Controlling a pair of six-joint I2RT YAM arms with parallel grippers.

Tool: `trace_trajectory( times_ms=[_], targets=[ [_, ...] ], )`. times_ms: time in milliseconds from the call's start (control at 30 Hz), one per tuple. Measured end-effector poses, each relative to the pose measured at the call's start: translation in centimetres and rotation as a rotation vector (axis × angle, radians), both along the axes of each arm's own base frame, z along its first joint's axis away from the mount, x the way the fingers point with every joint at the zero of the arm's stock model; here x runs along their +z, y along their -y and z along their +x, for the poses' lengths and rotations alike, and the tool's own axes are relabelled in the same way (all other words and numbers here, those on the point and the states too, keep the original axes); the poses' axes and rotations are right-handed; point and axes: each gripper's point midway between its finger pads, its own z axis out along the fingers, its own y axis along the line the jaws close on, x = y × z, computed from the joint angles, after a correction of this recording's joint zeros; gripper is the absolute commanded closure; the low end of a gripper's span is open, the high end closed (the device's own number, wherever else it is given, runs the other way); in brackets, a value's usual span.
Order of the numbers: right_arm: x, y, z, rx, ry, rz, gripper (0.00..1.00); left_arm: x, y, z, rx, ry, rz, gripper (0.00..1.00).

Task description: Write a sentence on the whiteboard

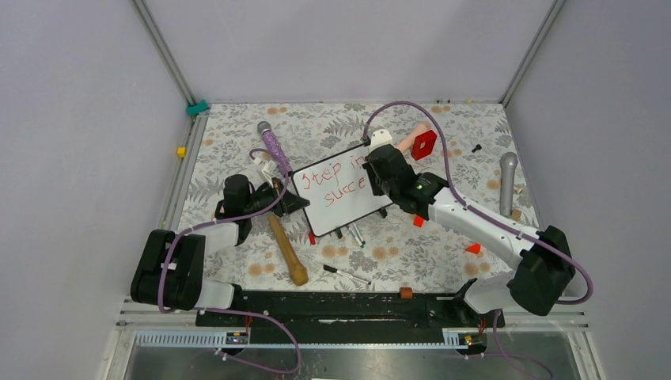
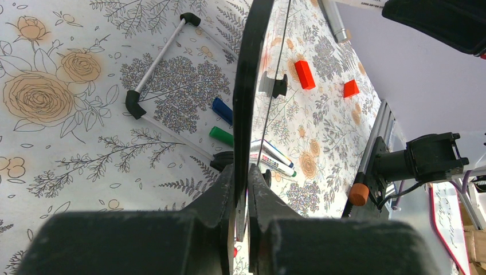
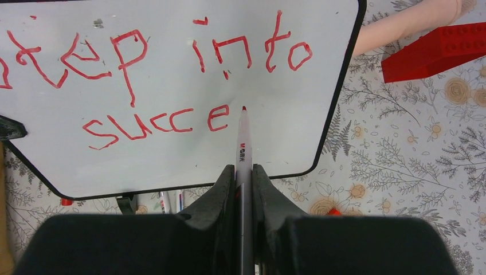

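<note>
Whiteboard: the whiteboard [image 1: 348, 207] sits at the middle of the worktop [image 1: 443, 237], turned askew to its edges. Its left edge is gripped and its near edge lies over a few spare pens [image 1: 352, 233]. Whether its feet bear on the worktop cannot be told.
Sentence: the sentence [image 3: 129, 74] is in red, on two lines. The upper reads "step into", the lower so far "succe". Judged incomplete.
Marker: the marker [image 3: 243, 149] points at the board, its red tip just right of the last "e", level with that letter's top. Contact with the surface cannot be confirmed.
Right gripper: the right gripper [image 3: 243, 172] is clenched on the marker barrel, which lies straight between its fingers.
Left gripper: the left gripper [image 2: 242, 172] is clenched on the board's black frame at the left edge, the board seen edge-on between its fingers.
Step in hand: judged to be the next letter of the lower line.
Doing it well: start close beside the "e". Match the size and baseline of "succe". Press lightly so the board does not tip. The left grip should hold firm through each stroke. Bare board to the right looks sufficient but not generous, so letters should stay compact.
Surroundings: a wooden stick [image 1: 286, 249] lies near the board's left corner, and a red block [image 1: 424, 144] lies beyond its right corner.
</note>
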Motion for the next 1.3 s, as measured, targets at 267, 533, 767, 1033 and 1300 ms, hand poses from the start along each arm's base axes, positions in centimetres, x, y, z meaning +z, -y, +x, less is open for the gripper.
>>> trace_trajectory(
  times_ms=[267,533,767,1033,1300],
  targets=[
    [-0.8,0.1,0.4,-0.008,-0.015,-0.014,1.0,0.0,0.0,0.0,0.0,0.0,0.0,1.0],
    [-2.1,0.0,0.5,-0.009,-0.039,-0.037,1.0,0.0,0.0,0.0,0.0,0.0,0.0,1.0],
    [-2.1,-0.1,0.7,-0.012,-0.04,-0.038,1.0,0.0,0.0,0.0,0.0,0.0,0.0,1.0],
    [-2.5,-0.2,1.1,-0.018,-0.047,-0.047,1.0,0.0,0.0,0.0,0.0,-0.001,0.0,1.0],
    [-2.4,-0.3,1.1,-0.015,-0.048,-0.046,1.0,0.0,0.0,0.0,0.0,-0.001,0.0,1.0]
  ],
)
